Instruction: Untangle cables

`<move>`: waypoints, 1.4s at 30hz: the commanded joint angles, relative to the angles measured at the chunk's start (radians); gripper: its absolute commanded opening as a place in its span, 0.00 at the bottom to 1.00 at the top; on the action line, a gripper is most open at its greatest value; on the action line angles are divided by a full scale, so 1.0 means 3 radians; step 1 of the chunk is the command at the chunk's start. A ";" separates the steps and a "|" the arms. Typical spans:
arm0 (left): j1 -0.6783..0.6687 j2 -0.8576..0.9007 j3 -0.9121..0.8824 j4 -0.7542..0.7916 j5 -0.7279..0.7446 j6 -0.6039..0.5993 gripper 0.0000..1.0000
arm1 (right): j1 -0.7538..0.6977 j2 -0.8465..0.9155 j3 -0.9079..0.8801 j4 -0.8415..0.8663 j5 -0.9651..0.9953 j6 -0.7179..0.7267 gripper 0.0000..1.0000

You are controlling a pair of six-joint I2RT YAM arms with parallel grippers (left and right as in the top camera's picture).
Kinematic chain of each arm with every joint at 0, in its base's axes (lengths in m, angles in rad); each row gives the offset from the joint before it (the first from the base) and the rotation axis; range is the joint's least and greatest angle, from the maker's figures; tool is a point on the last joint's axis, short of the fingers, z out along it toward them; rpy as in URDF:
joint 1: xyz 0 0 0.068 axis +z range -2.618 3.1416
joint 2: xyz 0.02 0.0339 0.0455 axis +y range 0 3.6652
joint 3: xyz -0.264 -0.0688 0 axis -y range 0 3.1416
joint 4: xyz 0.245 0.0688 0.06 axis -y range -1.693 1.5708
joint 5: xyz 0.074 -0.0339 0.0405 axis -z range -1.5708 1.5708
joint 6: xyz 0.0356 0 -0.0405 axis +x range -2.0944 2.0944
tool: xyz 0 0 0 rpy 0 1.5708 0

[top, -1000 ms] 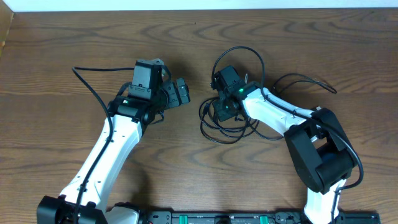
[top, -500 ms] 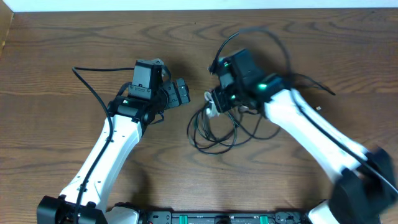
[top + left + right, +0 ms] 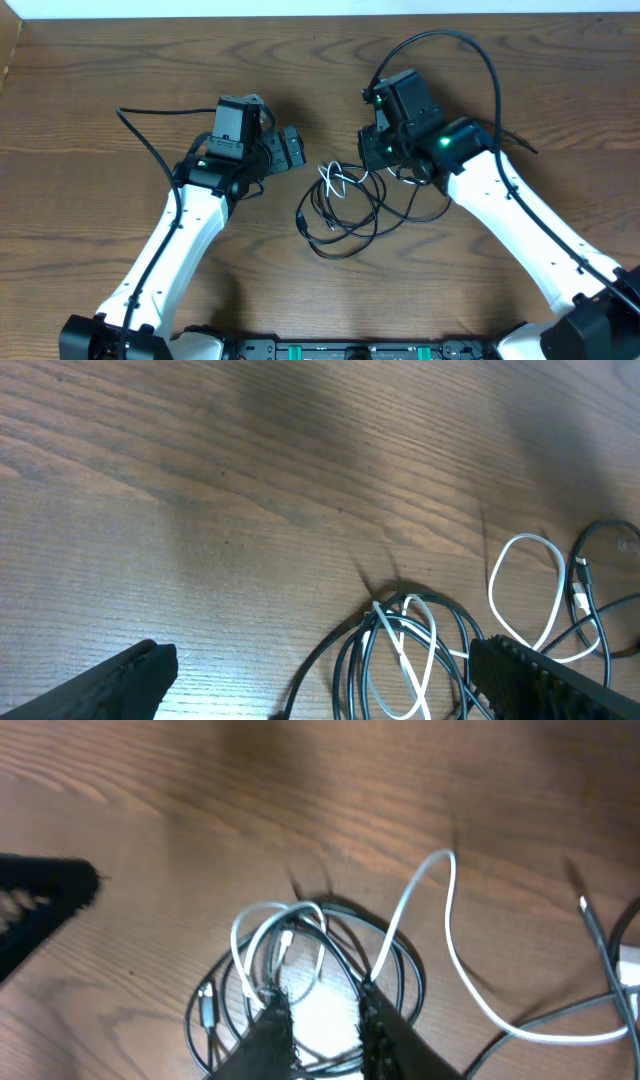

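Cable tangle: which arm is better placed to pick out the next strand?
Right, probably. The right gripper hangs high over the cables, jaws narrowly parted, with strands well below its fingertips. The left gripper is wide open but sits off to the tangle's side.

Your left arm (image 3: 172, 240) wears smooth white shells over its long links, with black housings at the joints and a boxy black block at the wrist. A small green lamp (image 3: 206, 160) glows near that wrist, and a thick black wire (image 3: 140, 135) runs on along the white shell. Your right arm (image 3: 520, 215) is built alike: white links, black joints, a green light (image 3: 441, 143) of its own and a thick black lead (image 3: 470, 42) arching off its wrist block. The left fingers (image 3: 110, 685) are matte black, blunt wedges. The right fingers (image 3: 272, 1035) are black too and taper to narrow tips, blurred in your wrist view. A black base rail (image 3: 360, 351) carries small green marks.
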 commanded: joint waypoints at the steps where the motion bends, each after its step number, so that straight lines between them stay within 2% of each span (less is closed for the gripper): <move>1: 0.0017 -0.0034 0.0000 0.0000 -0.0032 0.0005 1.00 | 0.0052 0.0098 -0.0015 -0.0036 0.0022 0.0173 0.25; 4: 0.0017 -0.0034 0.0000 0.0000 -0.0032 0.0005 1.00 | 0.0084 0.0220 -0.0019 -0.0036 -0.0017 0.0277 0.26; 9: 0.0017 -0.0034 0.0000 0.0000 -0.0032 0.0005 1.00 | 0.0111 0.0443 -0.0019 -0.0004 -0.0191 0.0773 0.26; 18: 0.0017 -0.0034 0.0000 0.0000 -0.0031 0.0005 1.00 | 0.0123 0.0868 -0.0019 0.0376 -0.0736 0.1316 0.27; 30: 0.0017 -0.0034 0.0000 0.0000 -0.0031 0.0005 1.00 | 0.0178 0.1139 -0.0020 0.0544 -0.0699 0.2009 0.27; 33: 0.0017 -0.0034 0.0000 0.0000 -0.0031 0.0005 1.00 | 0.0252 0.1270 -0.0020 0.0683 -0.0699 0.2031 0.27; 34: 0.0017 -0.0034 0.0000 0.0000 -0.0032 0.0005 1.00 | 0.0273 0.1302 -0.0020 0.0718 -0.0701 0.2033 0.26; 35: 0.0017 -0.0034 0.0000 0.0000 -0.0032 0.0005 1.00 | 0.0285 0.1330 -0.0020 0.0744 -0.0701 0.2032 0.21; 36: 0.0017 -0.0034 0.0000 0.0000 -0.0031 0.0005 1.00 | 0.0295 0.1345 -0.0020 0.0755 -0.0697 0.2031 0.15; 37: 0.0017 -0.0034 0.0000 0.0000 -0.0032 0.0005 1.00 | 0.0299 0.1364 -0.0020 0.0758 -0.0685 0.2028 0.04; 38: 0.0017 -0.0034 0.0000 0.0000 -0.0031 0.0005 1.00 | 0.0298 0.1364 -0.0020 0.0754 -0.0680 0.2024 0.01; 42: 0.0017 -0.0034 0.0000 0.0000 -0.0031 0.0005 1.00 | 0.0295 0.1343 -0.0020 0.0732 -0.0481 0.1930 0.01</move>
